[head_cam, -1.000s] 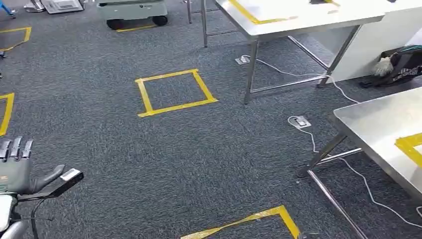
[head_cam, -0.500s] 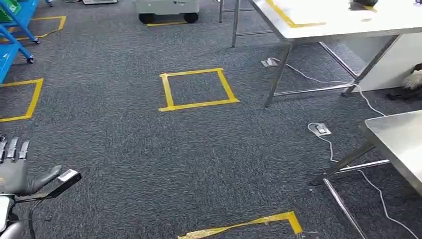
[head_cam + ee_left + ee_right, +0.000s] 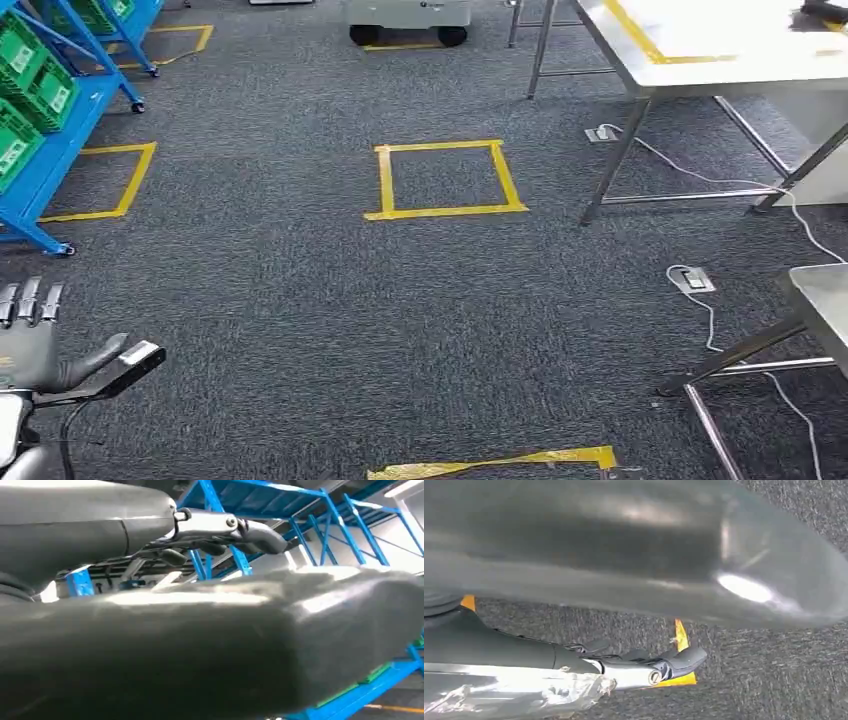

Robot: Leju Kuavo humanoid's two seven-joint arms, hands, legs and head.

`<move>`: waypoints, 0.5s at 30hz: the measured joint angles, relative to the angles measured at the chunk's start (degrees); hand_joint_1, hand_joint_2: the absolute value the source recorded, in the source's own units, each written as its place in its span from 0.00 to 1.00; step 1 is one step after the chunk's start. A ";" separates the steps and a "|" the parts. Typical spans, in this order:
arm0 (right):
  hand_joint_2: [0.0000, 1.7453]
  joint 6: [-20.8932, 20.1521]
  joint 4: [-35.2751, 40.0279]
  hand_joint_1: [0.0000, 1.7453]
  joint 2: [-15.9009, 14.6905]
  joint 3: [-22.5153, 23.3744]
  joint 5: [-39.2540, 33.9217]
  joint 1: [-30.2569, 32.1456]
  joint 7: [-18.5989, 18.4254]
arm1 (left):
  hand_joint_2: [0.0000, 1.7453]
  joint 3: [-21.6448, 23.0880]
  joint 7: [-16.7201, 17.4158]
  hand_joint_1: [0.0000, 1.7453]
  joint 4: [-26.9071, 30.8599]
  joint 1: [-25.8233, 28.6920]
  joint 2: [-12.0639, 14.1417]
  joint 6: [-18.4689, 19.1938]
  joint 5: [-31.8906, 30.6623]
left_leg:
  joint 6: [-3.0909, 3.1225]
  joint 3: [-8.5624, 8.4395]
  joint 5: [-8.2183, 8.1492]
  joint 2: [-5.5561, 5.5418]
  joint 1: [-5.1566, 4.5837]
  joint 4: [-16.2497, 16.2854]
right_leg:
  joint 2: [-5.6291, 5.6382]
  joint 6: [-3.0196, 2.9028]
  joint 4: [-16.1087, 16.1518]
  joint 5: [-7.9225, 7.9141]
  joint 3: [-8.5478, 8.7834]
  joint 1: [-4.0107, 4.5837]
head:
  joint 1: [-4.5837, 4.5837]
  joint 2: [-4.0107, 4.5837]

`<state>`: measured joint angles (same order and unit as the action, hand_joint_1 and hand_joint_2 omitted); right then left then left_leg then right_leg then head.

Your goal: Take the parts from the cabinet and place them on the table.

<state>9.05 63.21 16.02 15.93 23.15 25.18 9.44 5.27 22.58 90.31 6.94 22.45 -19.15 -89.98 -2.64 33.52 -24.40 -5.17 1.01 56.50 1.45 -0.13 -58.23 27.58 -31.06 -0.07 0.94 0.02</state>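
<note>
We see our left hand (image 3: 150,645) close up, its thick grey thumb, smooth and glossy, stretching across most of the frame and blurred by nearness. Beside it the darker fingers (image 3: 250,532) reach out together from a silver metal bracket with a round pin, slightly bent, their tips free and closed on nothing. Beyond them stands the blue metal shelving rack (image 3: 320,525), our cabinet, its slanted struts and crossbars criss-crossing against a pale wall. Past the tip of the thumb a green plastic bin (image 3: 372,675) edges out on a blue shelf of that rack. A strip of dark floor with a yellow tape line (image 3: 395,708) lies beyond the rack's lowest rail.
</note>
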 joint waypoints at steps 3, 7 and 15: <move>0.00 -0.07 0.00 0.00 0.15 0.13 0.02 0.17 0.00 | 0.00 0.09 0.19 0.00 0.00 -0.37 0.04 0.20 0.00 | -0.55 5.02 -6.00 4.07 -0.34 10.50 | -1.43 -0.59 0.15 -0.03 -0.09 0.21 | -0.42 0.00; 0.00 -0.15 0.00 0.00 0.24 0.28 0.07 0.13 0.00 | 0.00 0.39 0.57 0.00 0.00 -0.06 0.04 0.39 0.00 | -0.64 6.77 -5.28 4.41 -0.32 14.50 | -3.62 -0.74 0.15 0.11 -0.12 0.36 | -0.42 0.00; 0.00 -0.50 0.00 0.00 0.44 0.70 0.57 0.00 0.00 | 0.00 0.48 0.98 0.00 0.15 -0.24 0.15 0.50 -0.02 | 1.46 -1.06 -0.18 6.61 -0.61 -0.52 | -6.61 1.14 -0.06 1.37 0.34 0.91 | -0.35 0.00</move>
<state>8.55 63.21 16.46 16.63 23.72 25.18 9.44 5.75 23.56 90.46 6.70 22.60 -18.65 -90.01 -1.18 32.46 -24.58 1.44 0.39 55.98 -5.16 1.01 -58.29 28.96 -30.73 0.84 0.59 0.02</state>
